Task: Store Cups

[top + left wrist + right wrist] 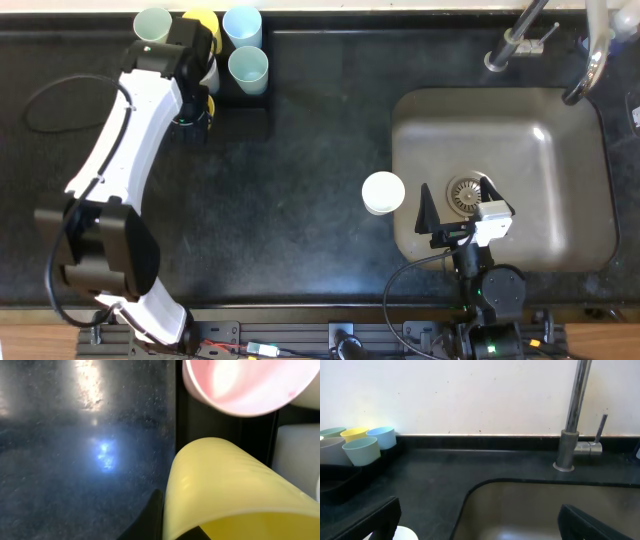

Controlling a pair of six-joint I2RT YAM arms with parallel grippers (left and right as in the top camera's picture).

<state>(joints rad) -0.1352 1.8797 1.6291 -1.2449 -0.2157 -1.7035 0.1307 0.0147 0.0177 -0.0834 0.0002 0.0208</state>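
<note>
My left gripper (196, 106) is at the black cup rack (246, 118) in the far left corner of the counter, shut on the rim of a yellow cup (235, 495). One dark finger (150, 521) presses on the cup's wall. A pink cup (250, 385) stands just beyond it. The rack holds a pale green cup (152, 24), another yellow cup (204, 17), a light blue cup (242, 22) and a teal cup (248, 66). A white cup (383, 192) stands on the counter at the sink's left rim. My right gripper (460, 208) hovers open over the sink, near that cup (405, 534).
The steel sink (560, 130) takes up the right side, with its drain (466, 192) under the right gripper. A faucet (575, 415) rises behind it by the wall. The dark counter (300, 200) runs between rack and sink.
</note>
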